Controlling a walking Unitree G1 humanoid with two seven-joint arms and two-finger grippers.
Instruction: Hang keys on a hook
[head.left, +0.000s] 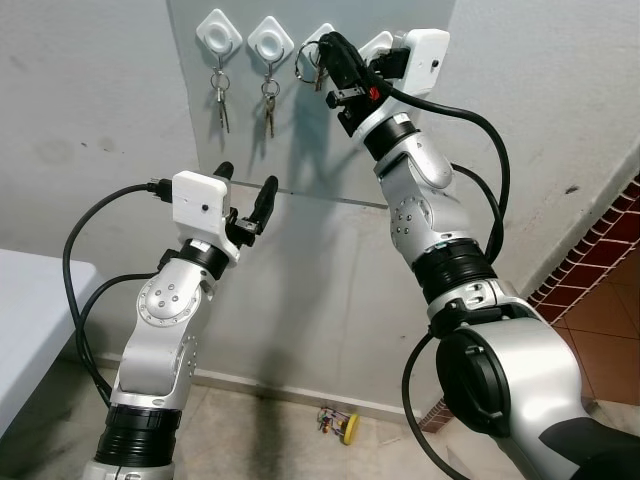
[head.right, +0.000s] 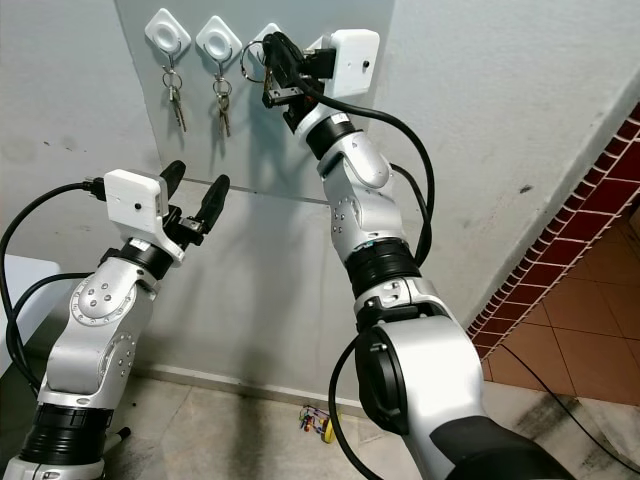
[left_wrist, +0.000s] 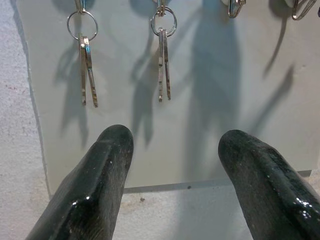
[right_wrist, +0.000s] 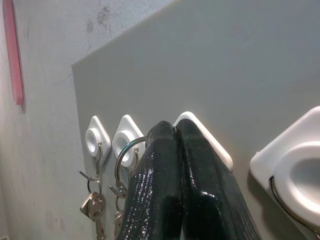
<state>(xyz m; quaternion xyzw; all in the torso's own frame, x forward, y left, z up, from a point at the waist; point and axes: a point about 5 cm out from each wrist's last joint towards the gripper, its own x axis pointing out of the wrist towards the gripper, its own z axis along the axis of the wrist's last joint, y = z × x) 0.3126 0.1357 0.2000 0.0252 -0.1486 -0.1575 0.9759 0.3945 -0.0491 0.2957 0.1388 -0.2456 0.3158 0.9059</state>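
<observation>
While the left gripper (head.left: 248, 196) idles, fingers wide, the right gripper (head.left: 335, 55) pinches a key ring (right_wrist: 126, 152) at the third hook (right_wrist: 202, 135), needing its loop slipped on.

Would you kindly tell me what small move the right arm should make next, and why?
Probably ease the right tool a little closer to the third hook, then lower the key ring over it. The tool is shut on the ring right at that bare hook; the first two hooks already carry keys.

two key sets (head.left: 220, 95) hang left of the right pincer (head.left: 325, 62).
</observation>
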